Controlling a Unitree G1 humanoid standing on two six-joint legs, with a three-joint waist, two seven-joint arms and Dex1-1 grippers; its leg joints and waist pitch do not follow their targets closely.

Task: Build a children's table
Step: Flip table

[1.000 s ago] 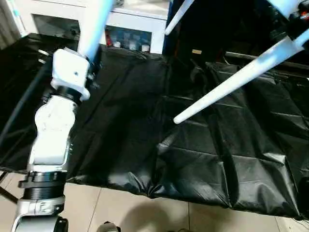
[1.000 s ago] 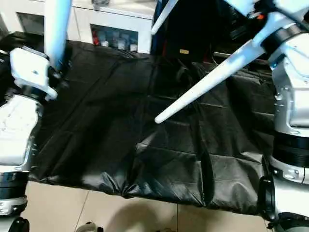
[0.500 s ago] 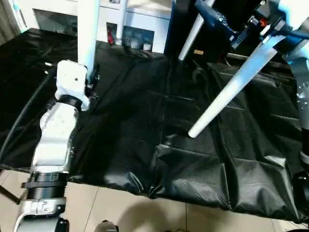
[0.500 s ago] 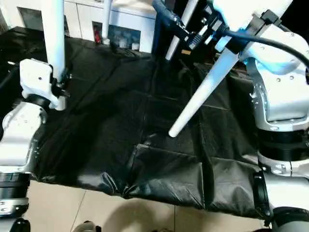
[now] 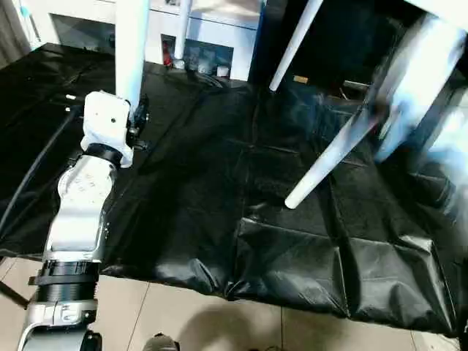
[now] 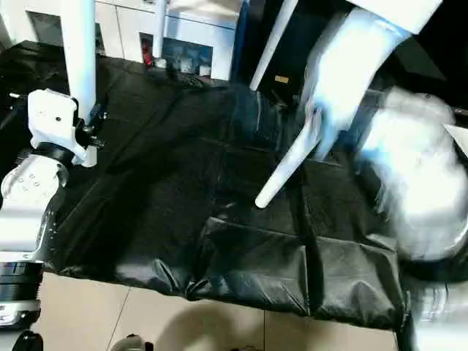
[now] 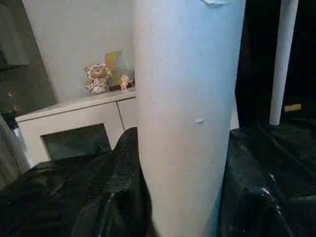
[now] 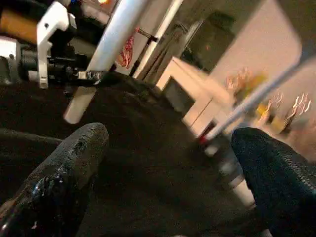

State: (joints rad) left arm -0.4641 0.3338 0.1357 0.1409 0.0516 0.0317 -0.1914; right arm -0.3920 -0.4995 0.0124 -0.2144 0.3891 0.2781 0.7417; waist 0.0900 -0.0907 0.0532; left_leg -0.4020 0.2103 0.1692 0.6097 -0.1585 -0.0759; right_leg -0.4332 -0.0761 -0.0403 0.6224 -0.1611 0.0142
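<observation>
My left claw (image 5: 133, 121) is clamped round one white leg (image 5: 131, 44) of the children's table, holding it upright so the table rides above the worktop (image 5: 190, 183); my right claw (image 8: 168, 163) gapes wide with nothing between its fingers (image 8: 69, 163), a blur off to the right. Another leg (image 5: 333, 153) slants down until its tip hangs just over the black sheet (image 5: 292, 256), and two more legs (image 5: 296, 40) rise behind; the white cabinet (image 5: 212, 33) stands close beyond, likely the nearest obstacle.

White legs (image 5: 132, 44) (glossy black sheet (image 5: 219, 197))
</observation>
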